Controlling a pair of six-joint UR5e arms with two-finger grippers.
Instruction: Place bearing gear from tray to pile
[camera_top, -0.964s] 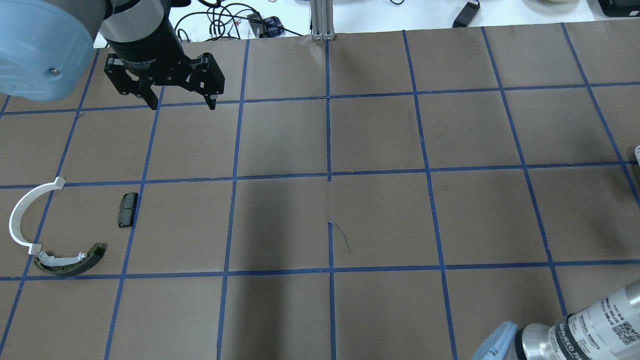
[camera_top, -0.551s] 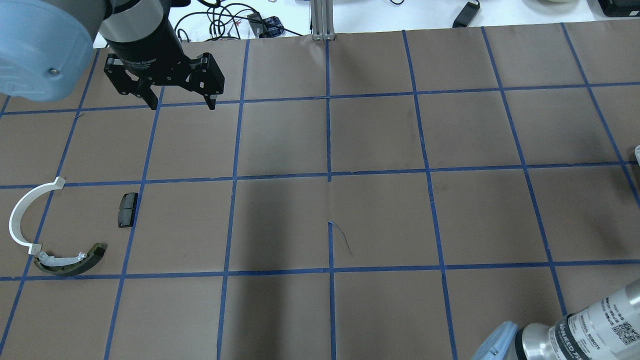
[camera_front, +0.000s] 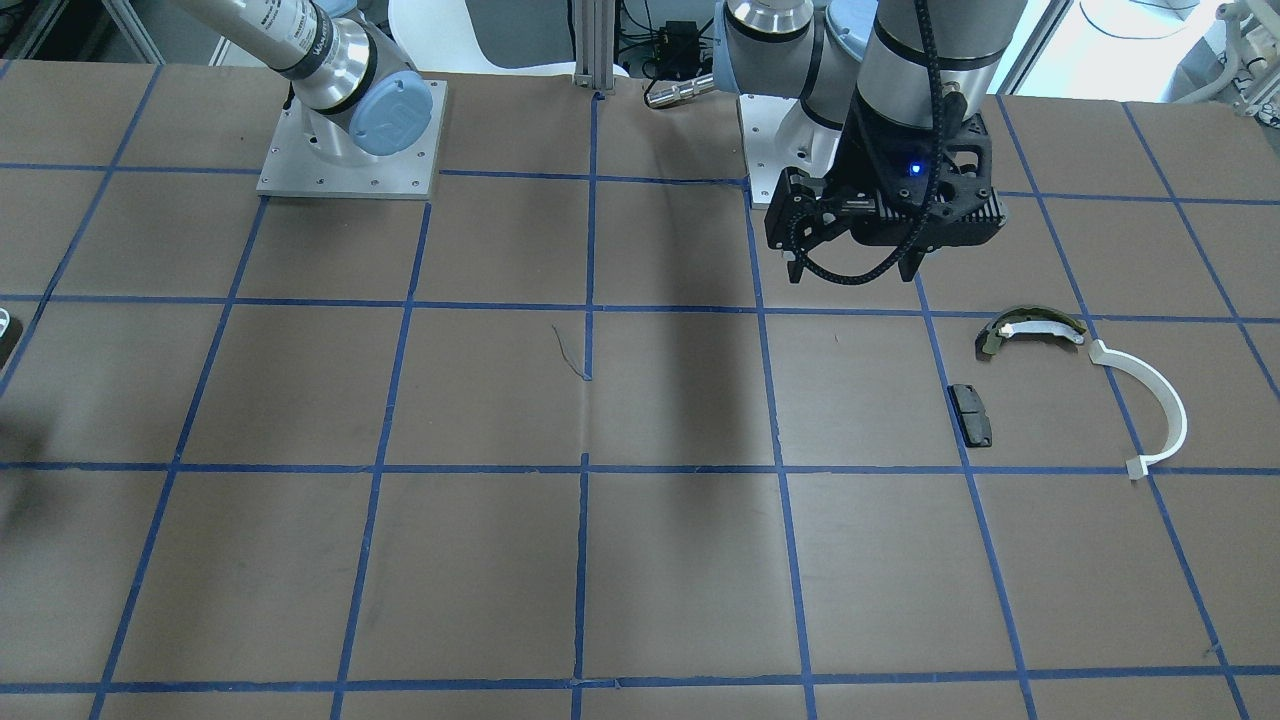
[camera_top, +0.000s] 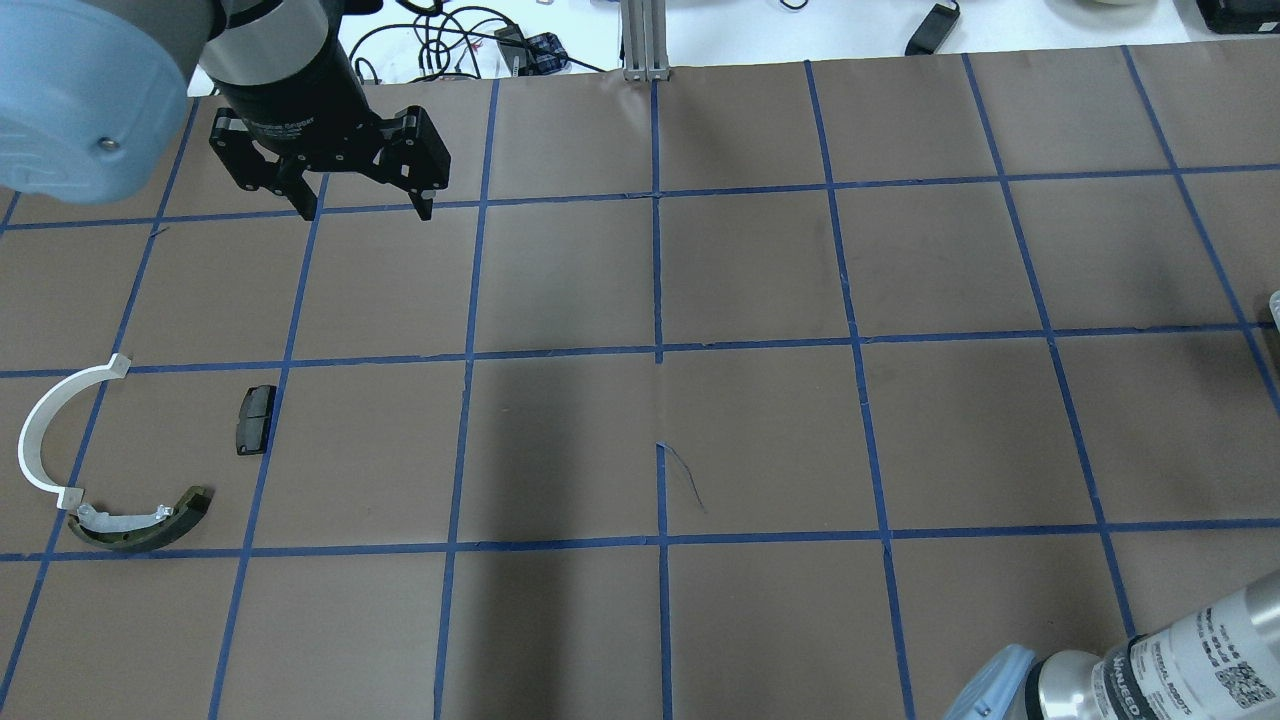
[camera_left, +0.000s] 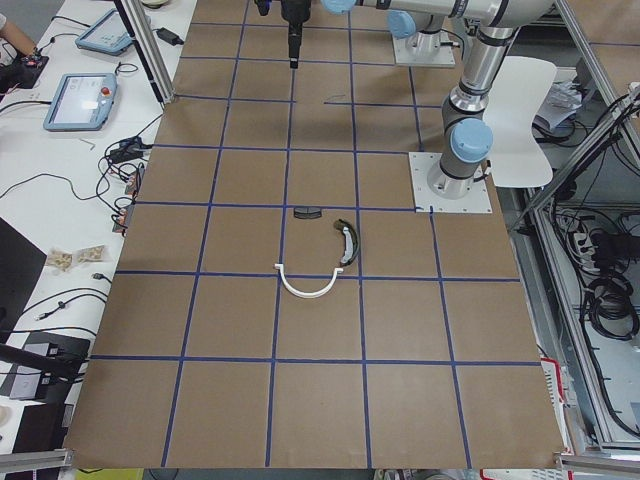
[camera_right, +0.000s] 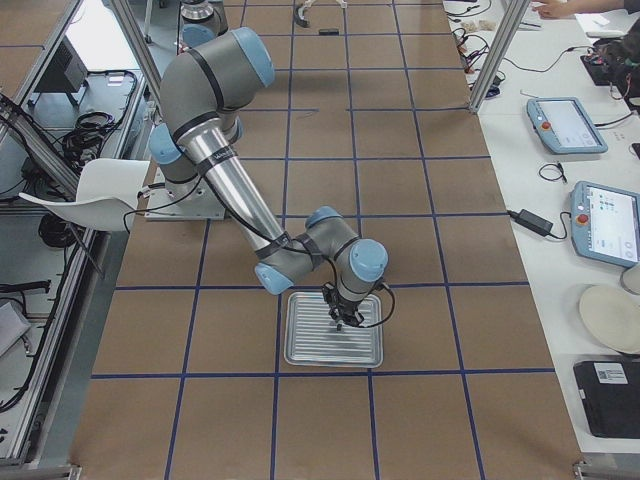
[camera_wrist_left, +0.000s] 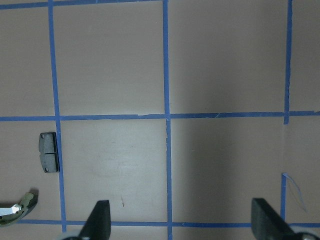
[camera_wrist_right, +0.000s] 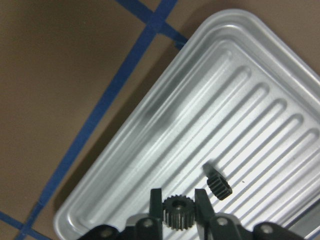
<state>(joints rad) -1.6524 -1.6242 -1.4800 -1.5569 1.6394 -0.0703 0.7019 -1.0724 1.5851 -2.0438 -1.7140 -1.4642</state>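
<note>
Only slight right arm (camera_top: 1190, 650) shift; right pincer (camera_wrist_right: 178, 199) around bearing gear (camera_wrist_right: 175, 212)

At the table's (camera_top: 760, 440) left end lies the pile: the arc (camera_top: 38, 410) farthest left, the pad (camera_top: 255, 420) to its right, the shoe (camera_top: 140, 530) nearer, one end just beside the arc's near end. The left gripper (camera_top: 366, 212) hangs farther back, well apart. At the right end the tray (camera_right: 310, 350) lies under the right gripper (camera_wrist_right: 178, 194), the gear (camera_wrist_right: 174, 211) between its fingers
</note>
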